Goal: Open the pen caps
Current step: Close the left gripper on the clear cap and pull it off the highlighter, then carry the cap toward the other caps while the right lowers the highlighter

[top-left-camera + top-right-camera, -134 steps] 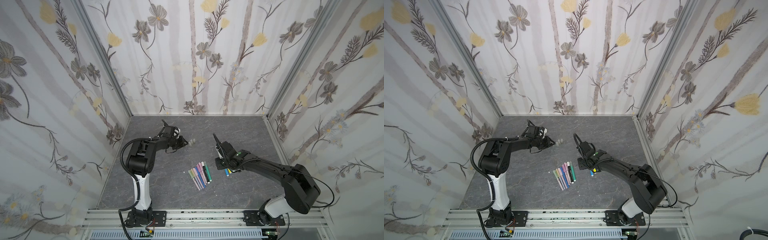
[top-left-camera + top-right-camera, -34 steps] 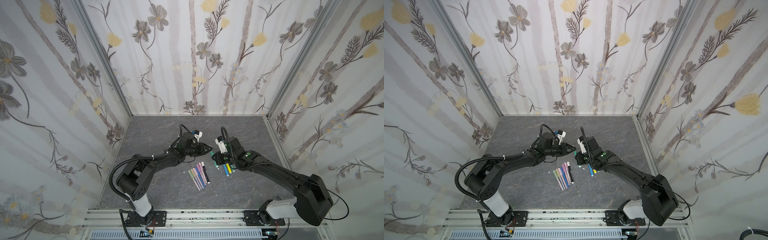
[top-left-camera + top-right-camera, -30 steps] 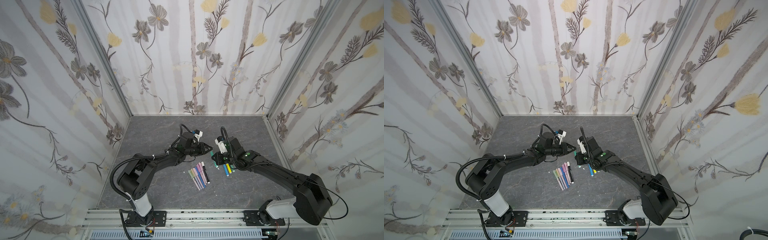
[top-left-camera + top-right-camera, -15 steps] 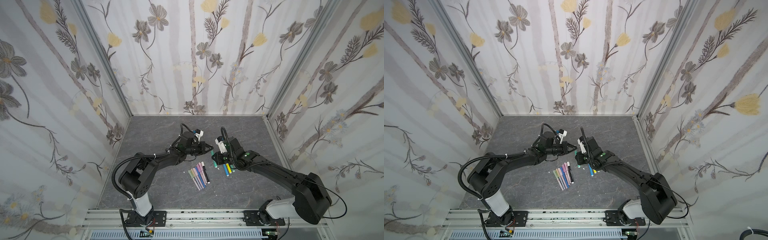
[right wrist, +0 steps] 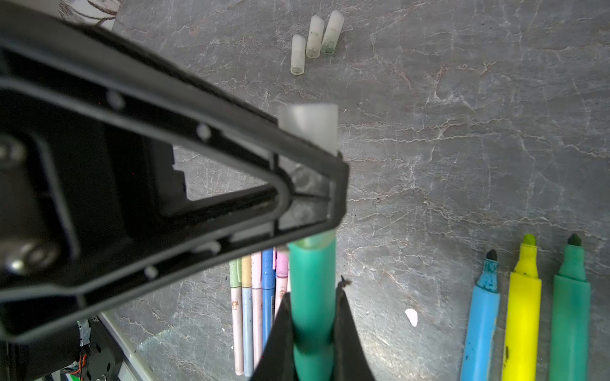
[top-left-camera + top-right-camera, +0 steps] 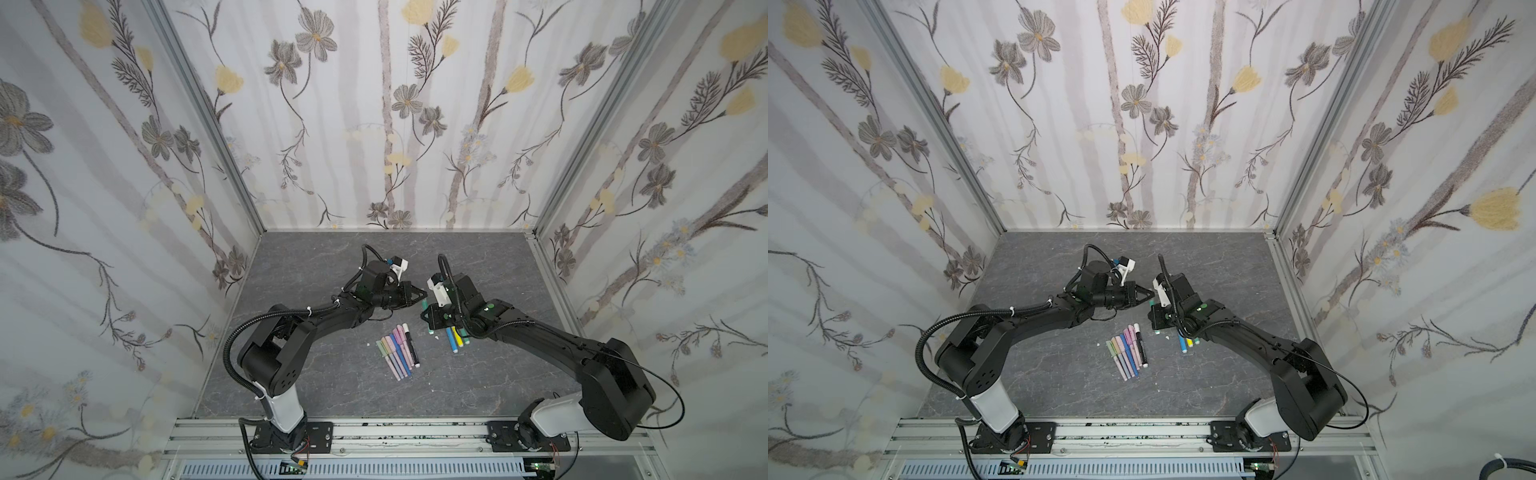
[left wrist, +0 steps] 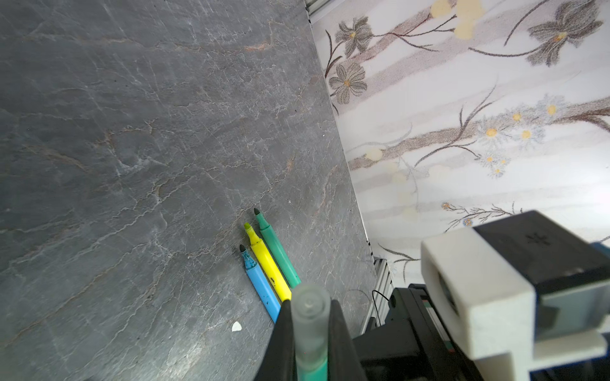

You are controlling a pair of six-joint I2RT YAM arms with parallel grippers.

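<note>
Left fingers (image 7: 341, 333) pinched on translucent cap (image 7: 310, 316), right fingers (image 5: 346, 339) gripping teal pen (image 5: 312, 290), bare table (image 6: 478, 257) beyond, walls (image 6: 395, 124) well clear.

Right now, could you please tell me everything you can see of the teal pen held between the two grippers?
The teal pen is a thick plastic marker, its end covered by a frosted translucent cap, seemingly still seated. The right gripper is shut around the barrel and the left gripper is shut on the cap, holding it above the grey table. Its tail shows just below the right fingers.

On the table (image 6: 332, 257), the wider row of pens (image 6: 397, 351) lies left of the three pens (image 6: 458, 340).
</note>
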